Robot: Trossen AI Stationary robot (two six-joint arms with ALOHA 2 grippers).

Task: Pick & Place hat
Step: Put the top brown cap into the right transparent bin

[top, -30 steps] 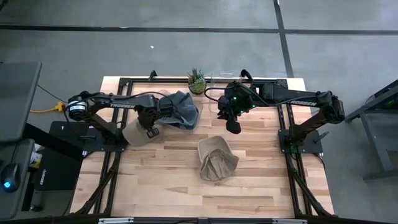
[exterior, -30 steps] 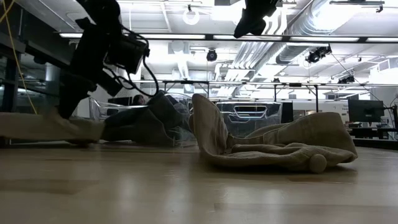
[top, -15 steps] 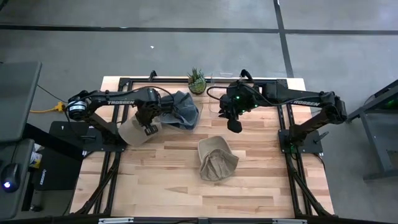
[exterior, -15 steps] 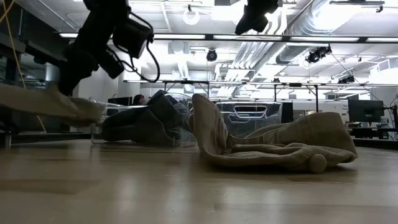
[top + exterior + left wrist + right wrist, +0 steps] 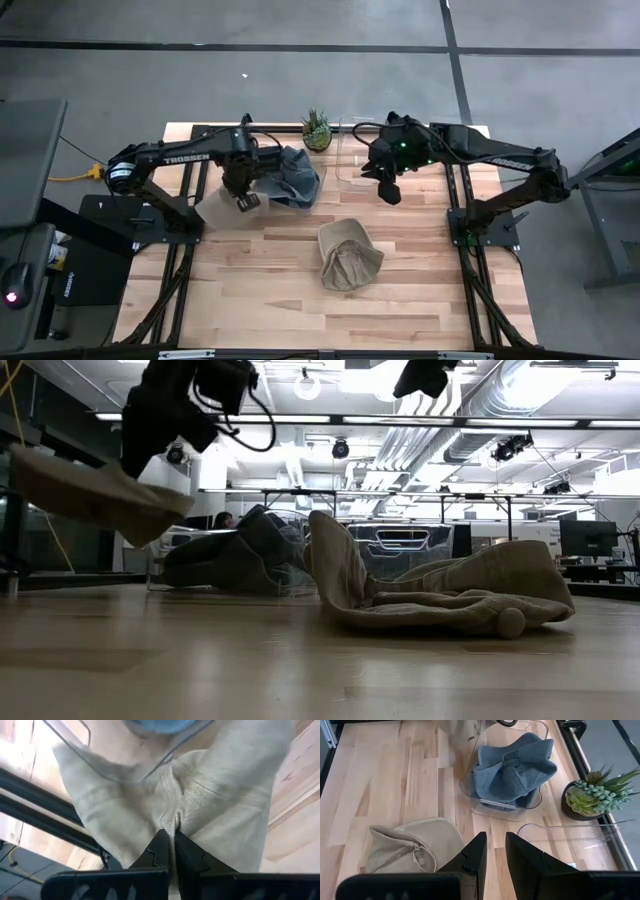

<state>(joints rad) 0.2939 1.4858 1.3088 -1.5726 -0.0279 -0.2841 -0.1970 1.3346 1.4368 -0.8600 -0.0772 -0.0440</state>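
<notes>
Only the low view shows the tan hat (image 5: 85, 490) hanging clear of the table (image 5: 300, 660); the left gripper (image 5: 172, 851) pinches its fabric beside the blue hat (image 5: 295, 175). The right gripper (image 5: 492, 852), fingers slightly parted and holding nothing, hovers past that blue hat.

Pale wooden table (image 5: 260, 290) of butcher-block planks, framed by black rails along the sides and back. Lying crumpled just right of centre, a beige hat (image 5: 348, 256), brim sticking out, resting flat on the boards. Up at the back edge, a small potted succulent (image 5: 316, 129) standing upright. Just beside it on the left, a clear plastic container (image 5: 506, 802) sitting on the wood, with a blue-grey hat (image 5: 296, 175) bunched inside. On the plant's other side, a second clear container (image 5: 349, 160), contents not discernible. Front strip of the boards showing only bare grain.
</notes>
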